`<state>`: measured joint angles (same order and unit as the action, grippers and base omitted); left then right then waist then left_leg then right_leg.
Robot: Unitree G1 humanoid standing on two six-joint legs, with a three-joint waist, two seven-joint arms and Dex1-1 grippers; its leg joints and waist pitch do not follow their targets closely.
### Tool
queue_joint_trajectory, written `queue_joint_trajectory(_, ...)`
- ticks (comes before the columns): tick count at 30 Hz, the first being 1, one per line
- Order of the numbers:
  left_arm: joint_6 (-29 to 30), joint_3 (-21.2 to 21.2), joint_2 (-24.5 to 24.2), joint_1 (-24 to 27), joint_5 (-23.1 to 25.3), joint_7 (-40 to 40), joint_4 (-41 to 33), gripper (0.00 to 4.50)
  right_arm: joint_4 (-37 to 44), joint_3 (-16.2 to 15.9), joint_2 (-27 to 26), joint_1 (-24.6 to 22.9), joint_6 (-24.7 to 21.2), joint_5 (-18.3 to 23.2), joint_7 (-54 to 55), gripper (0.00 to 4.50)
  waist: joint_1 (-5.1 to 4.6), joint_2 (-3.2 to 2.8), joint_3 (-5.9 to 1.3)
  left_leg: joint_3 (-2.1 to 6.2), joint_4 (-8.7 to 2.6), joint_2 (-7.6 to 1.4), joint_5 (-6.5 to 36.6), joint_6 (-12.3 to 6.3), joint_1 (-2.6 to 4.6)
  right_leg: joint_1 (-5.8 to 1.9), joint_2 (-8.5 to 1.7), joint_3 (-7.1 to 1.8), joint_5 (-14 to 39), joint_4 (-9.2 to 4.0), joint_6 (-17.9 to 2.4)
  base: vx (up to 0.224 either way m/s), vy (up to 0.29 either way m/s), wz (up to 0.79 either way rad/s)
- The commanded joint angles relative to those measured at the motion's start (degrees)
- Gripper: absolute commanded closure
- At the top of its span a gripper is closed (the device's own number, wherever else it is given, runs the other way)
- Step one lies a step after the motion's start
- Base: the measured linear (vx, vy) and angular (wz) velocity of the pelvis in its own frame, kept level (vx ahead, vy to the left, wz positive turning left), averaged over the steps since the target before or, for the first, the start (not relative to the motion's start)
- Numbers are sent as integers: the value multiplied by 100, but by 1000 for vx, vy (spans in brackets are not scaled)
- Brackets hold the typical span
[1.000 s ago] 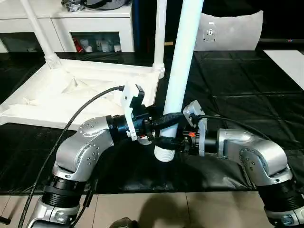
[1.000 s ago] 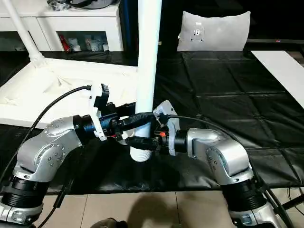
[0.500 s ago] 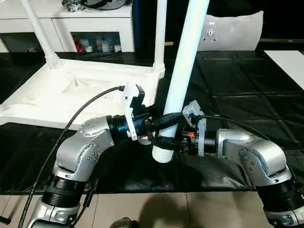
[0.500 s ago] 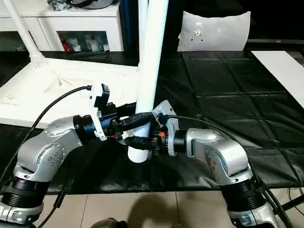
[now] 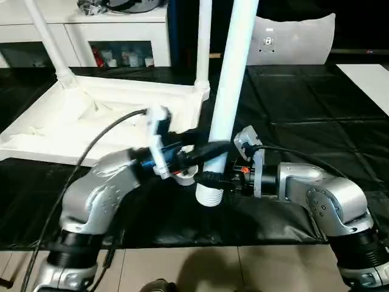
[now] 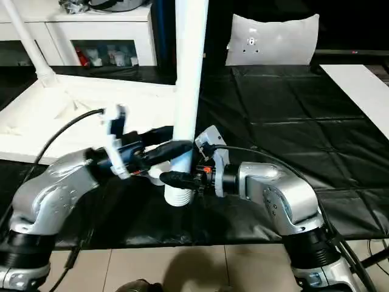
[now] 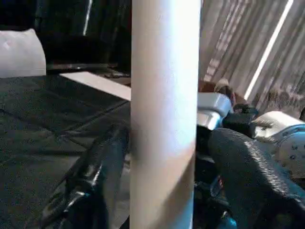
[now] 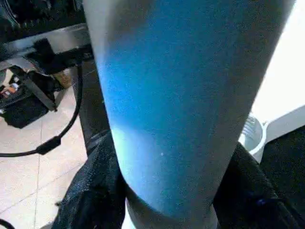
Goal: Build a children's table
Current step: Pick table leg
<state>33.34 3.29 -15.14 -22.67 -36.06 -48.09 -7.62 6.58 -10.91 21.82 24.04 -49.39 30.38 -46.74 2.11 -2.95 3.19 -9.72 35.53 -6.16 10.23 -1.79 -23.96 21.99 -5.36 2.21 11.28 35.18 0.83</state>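
in the left eye view a long white tapered plastic table leg [image 5: 230, 91] stands nearly upright, its ribbed threaded end [image 5: 209, 198] low over the black quilted worktop [image 5: 316, 115]. the right gripper [image 5: 209, 179] has its black jaws clenched around the leg just above the ribbed end. the left gripper [image 5: 203, 149] reaches to the leg a little higher; its jaws straddle the leg, and whether they press on it i cannot tell. beyond the leg lies the white square plastic table top with raised rim [image 5: 91, 115], upside down on the worktop, with two more white legs [image 5: 204, 42] standing in its far corner sockets. behind the top is a white cabinet with glass doors [image 5: 115, 36], and behind the held leg a grey-white cushion [image 5: 298, 39].

the right eye view gives the same scene: the leg [image 6: 189, 79] upright between both grippers, the right gripper [image 6: 176, 178] gripping beneath the left gripper [image 6: 165, 148].

in the left wrist view the white leg [image 7: 164, 114] runs between two black fingers [image 7: 95, 181], one on each side; a small gap seems to show beside the far one.

in the right wrist view the leg [image 8: 181, 105] sits tight between the two black fingers [image 8: 90, 191], with the tiled floor [image 8: 33, 157] beyond.
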Motion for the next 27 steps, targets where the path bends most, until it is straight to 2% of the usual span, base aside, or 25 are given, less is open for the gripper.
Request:
queue_joint_trajectory(1, -6, -97, -14, 9, -98, -68, -100, 108, 39, 94, 32, 30, -15, 45, -23, 256, 5, 36, -368, 256, -562, -603, 1910, 446, 251, -125, -377, -232, 1168, -356, -1339, 0, 0, 0)
queue_joint_trajectory(5, 12, -245, 94, 30, -401, -119, -187, 98, 45, 95, 49, 10, -6, 44, -23, 256, 1, 36, -370, 255, -562, -600, 1911, 487, 243, -128, -383, -234, 1152, -356, -1332, 0, 0, 0)
queue_joint_trajectory(6, 71, -340, 149, 44, -588, -110, -240, 67, 60, 104, 53, -5, -8, 47, -11, 256, 0, 39, -373, 254, -560, -602, 1909, 490, 246, -129, -381, -233, 1110, -351, -1347, 0, 0, 0)
queue_joint_trajectory(8, 116, -477, 258, 71, -827, -60, -292, 64, 100, 133, 53, -65, 10, 46, 30, 256, -2, 48, -371, 247, -557, -599, 1878, 464, 236, -136, -385, -235, 1066, -352, -1385, 0, 0, 0)
queue_joint_trajectory(9, 86, -564, 352, 83, -920, 31, -300, 58, 132, 146, 46, -112, 38, 37, 60, 256, 10, 18, -376, 247, -546, -599, 1862, 457, 242, -138, -394, -236, 1056, -348, -1405, 0, 0, 0)
queue_joint_trajectory(10, 49, -634, 435, 96, -983, 121, -306, 44, 165, 155, 41, -157, 64, 28, 84, 256, 5, 37, -370, 246, -549, -604, 1870, 442, 231, -145, -387, -236, 1036, -358, -1416, 0, 0, 0)
queue_joint_trajectory(12, -6, -653, 489, 89, -941, 215, -281, 21, 195, 157, 28, -192, 84, 24, 104, 256, 2, 47, -366, 251, -552, -600, 1884, 405, 224, -150, -381, -238, 1086, -369, -1376, 0, 0, 0)
queue_joint_trajectory(13, -53, -642, 560, 92, -893, 324, -269, 17, 244, 166, -14, -256, 137, 16, 157, 256, 6, 13, -364, 260, -551, -600, 1911, 408, 230, -147, -386, -240, 1170, -370, -1342, 0, 0, 0)
queue_joint_trajectory(16, -21, -523, 616, 172, -917, 344, -400, 2, 289, 185, -100, -326, 215, 3, 252, 256, 4, 35, -363, 268, -563, -613, 1973, 437, 231, -139, -389, -246, 1307, -396, -1244, 0, 0, 0)
queue_joint_trajectory(17, 36, -491, 642, 267, -1012, 356, -572, 0, 319, 211, -163, -363, 267, -9, 332, 256, 6, 6, -362, 274, -566, -609, 1989, 449, 230, -137, -383, -242, 1313, -389, -1236, 0, 0, 0)
queue_joint_trajectory(18, 39, -492, 650, 282, -1026, 365, -596, 0, 324, 217, -174, -370, 275, -11, 347, 256, -6, 5, -361, 274, -577, -619, 2005, 481, 227, -132, -379, -243, 1260, -392, -1229, 0, 0, 0)
queue_joint_trajectory(19, -50, -677, 785, 363, -1088, 635, -694, 0, 369, 293, -283, -446, 383, -47, 504, 256, -6, -8, -362, 278, -582, -623, 2062, 526, 230, -128, -372, -238, 1234, -380, -1232, 0, 0, 0)
queue_joint_trajectory(20, -59, -693, 792, 367, -1088, 655, -697, 0, 373, 300, -291, -452, 397, -53, 519, 256, -16, 2, -353, 274, -584, -620, 2105, 545, 225, -123, -372, -240, 1246, -389, -1240, 0, 0, 0)
queue_joint_trajectory(21, -202, -906, 865, 427, -1043, 944, -734, 0, 434, 406, -416, -559, 544, -112, 739, 256, -7, -24, -353, 280, -583, -612, 2208, 577, 228, -118, -375, -241, 1329, -395, -1223, 0, 0, 0)
queue_joint_trajectory(22, -240, -950, 875, 444, -1016, 1011, -743, 0, 454, 434, -448, -590, 567, -116, 793, 256, -17, -2, -348, 284, -584, -606, 2285, 593, 230, -118, -376, -240, 1426, -418, -1180, 0, 0, 0)
queue_joint_trajectory(23, -314, -1053, 886, 509, -925, 1212, -782, 0, 543, 500, -531, -695, 650, -130, 935, 256, -4, -47, -354, 296, -584, -602, 2312, 609, 236, -121, -376, -239, 1449, -407, -1152, 0, 0, 0)
queue_joint_trajectory(24, -349, -1106, 891, 548, -872, 1326, -807, 0, 599, 533, -575, -757, 697, -136, 1011, 256, -21, -23, -346, 300, -594, -608, 2341, 622, 230, -114, -364, -241, 1443, -423, -1094, 0, 0, 0)
queue_joint_trajectory(25, -377, -1158, 870, 579, -724, 1513, -804, 0, 673, 545, -592, -825, 745, -182, 1089, 256, -12, -43, -346, 305, -600, -604, 2381, 638, 239, -104, -357, -237, 1489, -423, -1037, 0, 0, 0)
queue_joint_trajectory(26, -413, -1265, 805, 669, -372, 1940, -804, 0, 863, 557, -615, -997, 888, -356, 1310, 256, -9, -72, -342, 313, -614, -610, 2415, 662, 233, -105, -349, -238, 1495, -428, -979, 0, 0, 0)
queue_joint_trajectory(27, -413, -1265, 805, 669, -372, 1940, -804, 0, 863, 557, -615, -997, 888, -356, 1310, 256, -18, -45, -335, 320, -621, -613, 2473, 710, 237, -101, -350, -242, 1536, -447, -876, 0, 0, 0)
